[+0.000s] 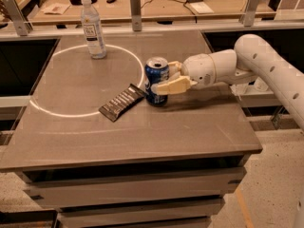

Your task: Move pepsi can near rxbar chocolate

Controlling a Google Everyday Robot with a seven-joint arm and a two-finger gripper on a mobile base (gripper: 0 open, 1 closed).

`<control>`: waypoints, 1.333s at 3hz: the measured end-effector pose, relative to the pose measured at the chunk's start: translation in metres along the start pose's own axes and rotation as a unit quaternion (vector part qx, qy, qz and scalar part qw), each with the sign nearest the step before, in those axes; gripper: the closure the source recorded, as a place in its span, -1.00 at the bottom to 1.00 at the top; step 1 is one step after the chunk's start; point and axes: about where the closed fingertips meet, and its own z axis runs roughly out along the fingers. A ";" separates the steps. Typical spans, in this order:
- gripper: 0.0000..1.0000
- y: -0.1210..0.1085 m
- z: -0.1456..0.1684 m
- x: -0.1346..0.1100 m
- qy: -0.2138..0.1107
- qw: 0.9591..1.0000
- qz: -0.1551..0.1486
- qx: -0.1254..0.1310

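On the surface (142, 137) the rxbar chocolate (122, 102) lies with its long axis running lower-left to upper-right, its upper end just beside the upright pepsi can (156, 75). From the right, the gripper (164, 78) has its fingers (176, 85) opening around the can.

No word or number can be read in full. White marks are seen on the blue side of the pepsi can (153, 74), but no letters can be made out. They are partly covered by the gripper (165, 78), which is opening around the can towards the right of the table (199, 127). Pale blocky lettering is printed along the dark wrapper of the rxbar chocolate (122, 101), too small to be read. A white label with dark print is carried by the bottle (93, 30); it is likewise illegible.
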 end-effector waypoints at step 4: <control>-1.00 -0.010 -0.010 -0.020 -0.053 0.995 -0.077 -0.033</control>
